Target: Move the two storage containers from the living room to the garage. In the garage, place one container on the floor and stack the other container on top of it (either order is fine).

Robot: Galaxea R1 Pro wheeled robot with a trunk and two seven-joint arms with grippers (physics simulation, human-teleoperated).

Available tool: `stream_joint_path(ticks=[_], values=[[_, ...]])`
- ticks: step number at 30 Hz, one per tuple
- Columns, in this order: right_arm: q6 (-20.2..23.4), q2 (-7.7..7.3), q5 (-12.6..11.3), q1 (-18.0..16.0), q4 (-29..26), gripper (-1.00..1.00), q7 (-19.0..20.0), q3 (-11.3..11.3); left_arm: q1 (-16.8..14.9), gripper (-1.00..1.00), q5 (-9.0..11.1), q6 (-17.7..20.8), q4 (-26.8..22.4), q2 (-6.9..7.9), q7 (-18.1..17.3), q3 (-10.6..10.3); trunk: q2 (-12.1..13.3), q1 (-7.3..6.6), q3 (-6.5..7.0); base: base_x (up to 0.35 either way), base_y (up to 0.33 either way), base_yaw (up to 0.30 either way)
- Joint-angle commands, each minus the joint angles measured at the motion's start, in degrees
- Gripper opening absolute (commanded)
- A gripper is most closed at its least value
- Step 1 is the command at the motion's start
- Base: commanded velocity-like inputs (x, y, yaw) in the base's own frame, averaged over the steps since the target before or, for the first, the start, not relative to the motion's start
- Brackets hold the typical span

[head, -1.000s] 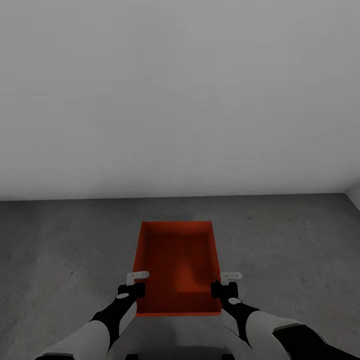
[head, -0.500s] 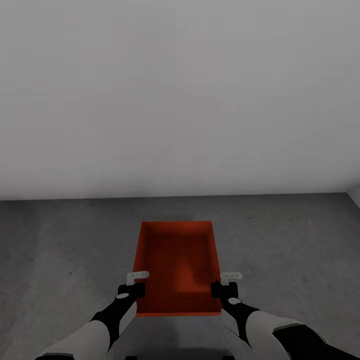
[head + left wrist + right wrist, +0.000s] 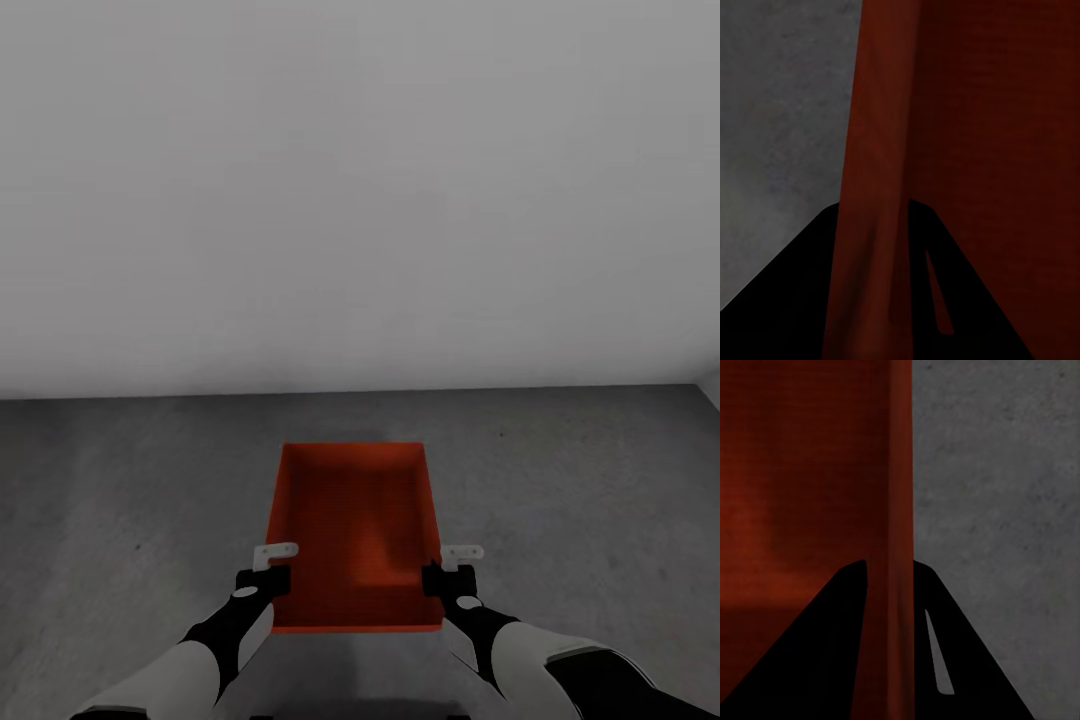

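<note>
Plainly, the left gripper (image 3: 268, 566) is clamped onto the left wall of the storage container (image 3: 352, 520), and the right gripper (image 3: 452, 566) onto its right wall, each near the end closest to the robot. The wrist views confirm it: the left gripper (image 3: 874, 247) has its dark fingers either side of a thin red wall, and the right gripper (image 3: 889, 604) likewise. So both are closed on the rim, pinching it.

The container hangs between the arms, open side up, over the floor (image 3: 580, 480) of the garage, facing a pale grey wall (image 3: 360, 200). My judgement is that the step in hand is setting a container down. Whether it already touches the floor I cannot tell. Next calls for lowering both arms evenly, keeping it level, then opening both grippers together.

Overall layout comes from the head view; the wrist views add how each wall sits between the fingers.
</note>
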Motion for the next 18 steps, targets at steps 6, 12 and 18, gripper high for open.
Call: stream_joint_path(ticks=[6, 12, 18], values=[[-0.1, 0.04, 1.8, -0.1, -2.8, -1.00, 0.5, -2.5, 0.0, -1.00, 0.3, -0.1, 0.2, 0.33, 0.5, 0.2, -2.5, 1.33, -1.12, 0.000, 0.000, 0.000], [-0.1, 0.07, 1.8, -0.1, -2.8, -1.00, 0.5, -2.5, 0.0, -1.00, 0.3, -0.1, 0.2, 0.33, 0.5, 0.2, -4.9, 2.64, -2.20, 0.000, 0.000, 0.000], [-0.1, 0.06, 1.9, -0.1, -2.8, -1.00, 0.5, -2.5, 0.0, -1.00, 0.3, -0.1, 0.2, 0.33, 0.5, 0.3, -7.3, 3.96, -3.28, 0.000, 0.000, 0.000]])
